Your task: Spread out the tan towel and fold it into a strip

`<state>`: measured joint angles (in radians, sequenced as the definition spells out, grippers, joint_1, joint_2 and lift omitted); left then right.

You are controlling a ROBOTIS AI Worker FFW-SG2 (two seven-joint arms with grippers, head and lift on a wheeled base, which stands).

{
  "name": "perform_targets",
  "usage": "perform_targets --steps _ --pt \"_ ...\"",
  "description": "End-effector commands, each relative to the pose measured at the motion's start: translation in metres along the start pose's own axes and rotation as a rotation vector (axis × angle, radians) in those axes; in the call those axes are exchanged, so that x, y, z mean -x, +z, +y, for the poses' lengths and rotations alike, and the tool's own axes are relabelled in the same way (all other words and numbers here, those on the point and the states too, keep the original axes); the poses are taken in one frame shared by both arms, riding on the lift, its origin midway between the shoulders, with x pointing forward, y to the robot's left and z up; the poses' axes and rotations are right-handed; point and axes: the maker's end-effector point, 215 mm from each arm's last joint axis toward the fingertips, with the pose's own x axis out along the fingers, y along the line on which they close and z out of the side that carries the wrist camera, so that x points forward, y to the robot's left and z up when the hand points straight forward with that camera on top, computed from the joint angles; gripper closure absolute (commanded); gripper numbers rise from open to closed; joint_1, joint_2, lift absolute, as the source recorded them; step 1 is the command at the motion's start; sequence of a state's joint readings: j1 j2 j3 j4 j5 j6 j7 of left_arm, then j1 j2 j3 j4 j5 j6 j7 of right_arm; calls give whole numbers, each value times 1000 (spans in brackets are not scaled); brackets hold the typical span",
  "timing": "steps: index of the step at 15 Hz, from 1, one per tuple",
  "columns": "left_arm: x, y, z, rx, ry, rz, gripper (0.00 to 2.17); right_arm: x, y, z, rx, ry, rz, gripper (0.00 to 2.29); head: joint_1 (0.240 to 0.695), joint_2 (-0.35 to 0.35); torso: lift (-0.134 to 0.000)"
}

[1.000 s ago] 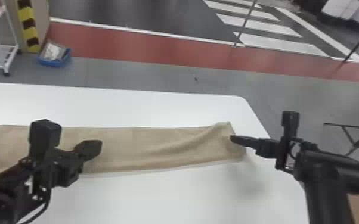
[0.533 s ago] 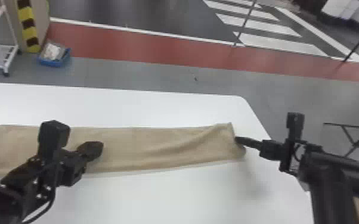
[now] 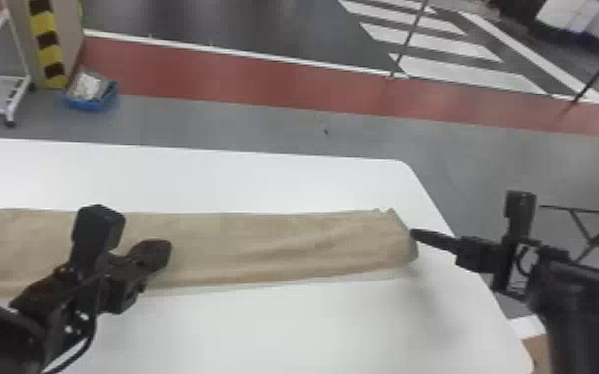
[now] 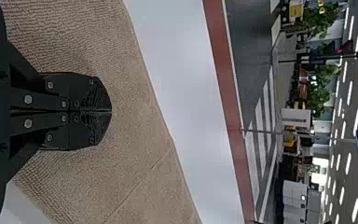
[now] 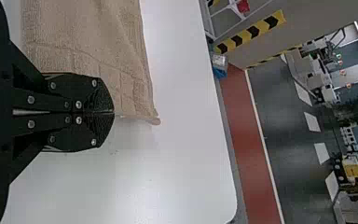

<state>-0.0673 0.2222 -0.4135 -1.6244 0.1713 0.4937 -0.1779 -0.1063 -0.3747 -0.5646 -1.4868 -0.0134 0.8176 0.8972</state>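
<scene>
Under left end effector (image 3: pixel 163 249), tan towel (image 3: pixel 273 246); its end beside right end effector (image 3: pixel 414 235); both closed.

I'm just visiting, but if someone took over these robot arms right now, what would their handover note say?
Left gripper: fingers shut, over the towel's left part; I can't tell whether it touches.
Right gripper: fingers shut, at the towel's right end; contact is unclear.
Tan towel: a long strip running left to right on the white table.
Done: it is spread lengthwise and looks folded into a strip.
Left: soft wrinkles show toward the right end, so smoothing and squaring that end is probably next, then moving both arms clear.
</scene>
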Motion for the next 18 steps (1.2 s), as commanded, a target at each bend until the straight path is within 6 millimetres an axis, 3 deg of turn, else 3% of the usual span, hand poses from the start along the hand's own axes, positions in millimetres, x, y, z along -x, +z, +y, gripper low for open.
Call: perform_targets --steps 1,3,5,6,7,8,9,10,11,13,16,18 --pt "0 -4 -2 4 -2 12 1592 3 -2 -8 14 -21 17 1214 695 -350 -124" --pt "1 -6 -1 5 -3 17 1592 -2 -13 -8 10 -22 38 1177 695 -350 -124" --pt "3 -3 -1 6 0 8 1588 -6 -15 -4 12 -18 39 296 695 -350 -124" --pt "6 -4 3 11 5 7 1575 -7 -13 -2 13 -15 34 -2 695 -350 -124" --pt "12 12 4 13 5 -27 1362 -6 -8 2 13 -10 20 -2 695 -350 -124" --pt "17 18 5 13 8 -42 1008 -4 -1 6 21 -7 2 -2 695 -350 -124" --pt "24 27 9 6 14 -61 485 -3 5 10 26 -3 -8 26 695 -350 -124" --pt "33 37 19 22 24 -87 198 -2 8 13 25 -1 -8 43 695 -350 -124" --pt "42 50 25 34 28 -118 76 -1 13 17 27 0 -10 43 695 -350 -124" --pt "61 64 56 40 70 -150 76 -3 28 30 22 24 -34 43 695 -350 -124" --pt "83 77 120 58 157 -176 76 -14 43 57 23 99 -48 43 695 -350 -124" --pt "95 75 159 93 205 -181 76 -25 51 79 51 144 -40 70 695 -309 -124"
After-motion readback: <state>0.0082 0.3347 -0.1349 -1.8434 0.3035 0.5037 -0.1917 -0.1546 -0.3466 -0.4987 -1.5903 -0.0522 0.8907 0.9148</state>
